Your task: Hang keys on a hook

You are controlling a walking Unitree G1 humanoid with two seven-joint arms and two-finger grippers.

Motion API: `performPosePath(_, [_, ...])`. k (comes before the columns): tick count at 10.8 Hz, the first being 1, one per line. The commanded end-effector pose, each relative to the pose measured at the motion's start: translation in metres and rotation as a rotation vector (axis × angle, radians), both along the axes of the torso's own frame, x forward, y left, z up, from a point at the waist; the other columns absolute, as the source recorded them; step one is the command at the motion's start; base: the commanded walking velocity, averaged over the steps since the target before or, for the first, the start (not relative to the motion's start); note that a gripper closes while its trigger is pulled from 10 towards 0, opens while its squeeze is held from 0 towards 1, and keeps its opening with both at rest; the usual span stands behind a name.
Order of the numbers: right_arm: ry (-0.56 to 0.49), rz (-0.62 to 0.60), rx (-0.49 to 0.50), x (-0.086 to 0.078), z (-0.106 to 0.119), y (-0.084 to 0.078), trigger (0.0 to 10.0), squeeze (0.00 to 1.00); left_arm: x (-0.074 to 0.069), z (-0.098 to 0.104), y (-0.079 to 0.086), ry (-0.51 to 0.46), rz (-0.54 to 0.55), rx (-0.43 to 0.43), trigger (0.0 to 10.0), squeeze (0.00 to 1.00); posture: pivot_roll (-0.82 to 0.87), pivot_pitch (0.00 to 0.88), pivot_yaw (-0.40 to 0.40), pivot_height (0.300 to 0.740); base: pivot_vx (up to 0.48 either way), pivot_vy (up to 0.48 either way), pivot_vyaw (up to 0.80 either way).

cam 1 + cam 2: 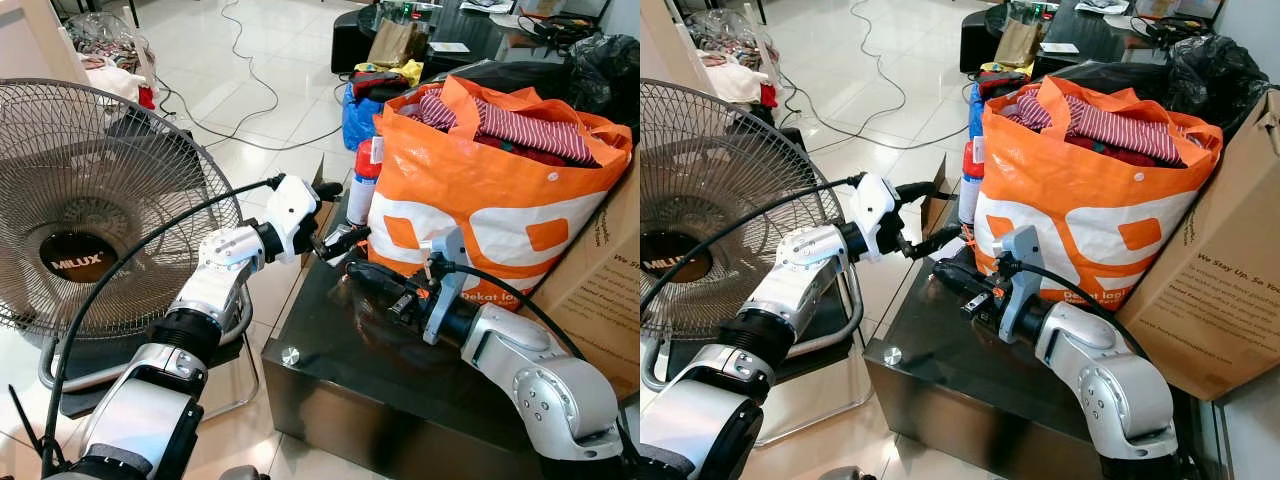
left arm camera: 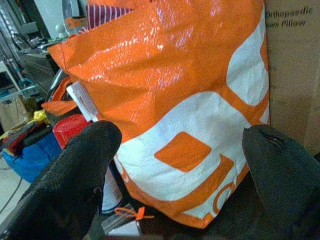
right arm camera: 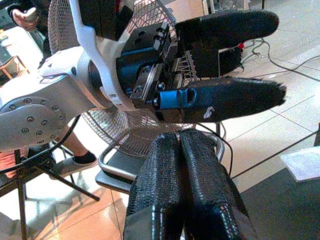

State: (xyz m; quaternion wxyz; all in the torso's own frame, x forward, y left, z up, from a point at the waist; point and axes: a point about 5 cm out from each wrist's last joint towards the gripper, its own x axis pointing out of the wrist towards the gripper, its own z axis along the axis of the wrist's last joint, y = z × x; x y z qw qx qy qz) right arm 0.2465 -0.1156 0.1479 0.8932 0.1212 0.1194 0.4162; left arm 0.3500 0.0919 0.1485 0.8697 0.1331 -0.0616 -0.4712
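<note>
Seemingly at the search-and-reach step, with nothing yet grasped. Left gripper (image 1: 340, 212) held with jaws spread wide and empty, just beyond the black table (image 1: 330, 370) at its 11 o'clock corner, facing the orange bag (image 1: 480, 210). Right gripper (image 1: 358, 270) low over the tabletop just at 5 o'clock from the left one, jaws pressed together on nothing visible. Cannot tell where the keys are; possibly among the small clutter with an orange tag (image 2: 127, 220) at the bag's foot, too unclear to call. Same for the hook. Fan (image 1: 90, 200) away at 9 o'clock. Next, probably: locate the keys, bring open fingers around them, then pinch.
</note>
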Motion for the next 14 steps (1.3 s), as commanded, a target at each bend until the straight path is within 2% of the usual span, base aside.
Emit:
performPosePath(1, [-0.019, -0.039, -0.011, -0.001, 0.003, -0.006, 0.0, 0.00, 0.002, 0.005, 0.003, -0.031, 0.022, -0.002, 10.0, 0.14, -0.05, 0.000, -0.022, 0.740, 0.000, 0.000, 0.00])
performPosePath(4, [0.074, -0.144, -0.125, 0.000, -0.024, -0.017, 0.0, 0.00, 0.000, 0.028, 0.027, -0.089, 0.098, -0.117, 10.0, 0.14, -0.04, 0.000, -0.025, 0.740, 0.000, 0.000, 0.00])
performPosePath(6, [0.109, -0.224, -0.173, 0.002, -0.036, -0.024, 0.0, 0.00, -0.007, 0.031, 0.040, -0.093, 0.147, -0.138, 10.0, 0.13, -0.03, 0.000, -0.025, 0.740, 0.000, 0.000, 0.00])
performPosePath(7, [0.075, -0.376, -0.191, 0.011, -0.036, -0.035, 0.0, 0.00, -0.011, 0.020, 0.049, -0.066, 0.215, -0.058, 10.0, 0.11, -0.03, 0.000, -0.017, 0.740, 0.000, 0.000, 0.00])
performPosePath(8, [0.049, -0.528, -0.152, 0.021, -0.031, -0.048, 0.0, 0.00, -0.017, 0.005, 0.057, -0.008, 0.280, 0.007, 10.0, 0.12, -0.03, 0.000, -0.011, 0.740, 0.000, 0.000, 0.00])
performPosePath(10, [0.022, -0.658, -0.087, 0.023, -0.029, -0.057, 0.0, 0.00, -0.033, -0.023, 0.070, 0.059, 0.397, 0.073, 10.0, 0.13, -0.03, 0.000, -0.015, 0.740, 0.000, 0.000, 0.00])
performPosePath(11, [0.011, -0.690, -0.077, 0.020, -0.032, -0.056, 0.0, 0.00, -0.040, -0.032, 0.074, 0.075, 0.465, 0.070, 10.0, 0.12, -0.03, 0.000, -0.015, 0.740, 0.000, 0.000, 0.00])
performPosePath(12, [-0.010, -0.780, -0.120, 0.019, -0.036, -0.062, 0.0, 0.00, -0.044, -0.033, 0.075, 0.077, 0.523, 0.060, 10.0, 0.11, -0.03, 0.000, -0.018, 0.740, 0.000, 0.000, 0.00])
performPosePath(14, [-0.062, -0.875, -0.164, 0.011, -0.034, -0.072, 0.0, 0.00, -0.052, -0.033, 0.072, 0.065, 0.575, 0.045, 10.0, 0.11, -0.03, 0.000, -0.010, 0.740, 0.000, 0.000, 0.00])
